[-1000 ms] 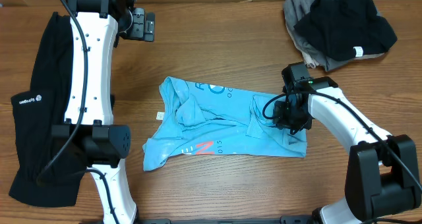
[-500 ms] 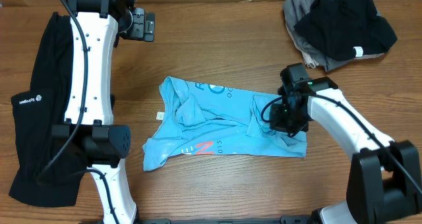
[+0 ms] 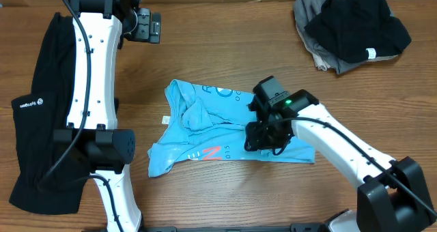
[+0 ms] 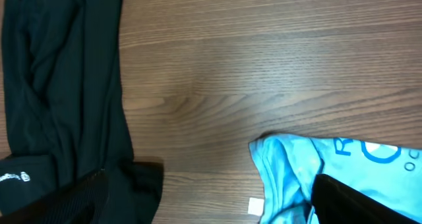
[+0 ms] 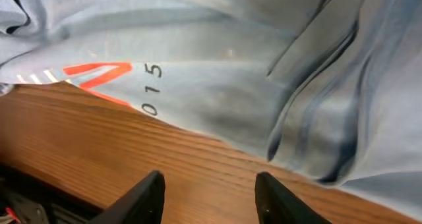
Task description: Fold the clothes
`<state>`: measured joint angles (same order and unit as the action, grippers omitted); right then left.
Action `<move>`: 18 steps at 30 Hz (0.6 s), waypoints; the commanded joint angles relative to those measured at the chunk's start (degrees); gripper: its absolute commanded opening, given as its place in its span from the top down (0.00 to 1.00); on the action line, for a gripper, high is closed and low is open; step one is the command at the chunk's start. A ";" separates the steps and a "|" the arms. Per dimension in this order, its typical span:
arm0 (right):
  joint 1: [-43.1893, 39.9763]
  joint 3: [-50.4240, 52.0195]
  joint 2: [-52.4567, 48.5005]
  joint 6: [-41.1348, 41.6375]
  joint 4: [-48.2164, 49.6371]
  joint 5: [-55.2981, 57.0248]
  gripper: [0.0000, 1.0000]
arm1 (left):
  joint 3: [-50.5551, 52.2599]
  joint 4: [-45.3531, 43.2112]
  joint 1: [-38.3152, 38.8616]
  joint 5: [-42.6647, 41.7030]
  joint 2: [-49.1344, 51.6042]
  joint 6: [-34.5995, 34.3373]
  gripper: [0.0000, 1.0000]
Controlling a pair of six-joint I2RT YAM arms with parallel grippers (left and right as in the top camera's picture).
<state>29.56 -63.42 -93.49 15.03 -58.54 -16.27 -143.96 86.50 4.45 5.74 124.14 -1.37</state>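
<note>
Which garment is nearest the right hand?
Light blue T-shirt mid-table: right hand hovers over its front edge. Long black garment and black-and-grey pile lie off to the sides.

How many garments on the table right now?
4: light blue T-shirt mid-table, long black garment along the left edge, black one piled on a grey one top right. That pile may hide more.

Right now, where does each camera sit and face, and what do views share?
Overhead: above the table, facing down; left arm, right arm, blue T-shirt, black garment.
Left wrist: faces down at table, black garment, T-shirt corner; its jaws frame the bottom.
Right wrist: low over the T-shirt's hem; its jaws open.
Shared: the T-shirt.
</note>
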 commanded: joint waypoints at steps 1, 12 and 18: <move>-1.07 -1.66 1.05 1.38 -0.13 -0.37 0.53 | -0.42 0.46 -0.39 -2.16 0.26 -0.55 0.00; -13.94 -15.50 1.99 -2.43 -9.16 4.72 0.40 | 5.14 2.23 -0.39 -17.09 0.26 10.49 0.00; -20.90 -15.74 1.99 -5.38 -9.70 4.66 0.33 | 16.33 1.18 -0.31 -27.10 0.26 20.41 0.00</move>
<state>11.14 -78.06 -92.66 11.92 -68.07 -12.60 -132.44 87.90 4.40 -12.99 124.14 11.40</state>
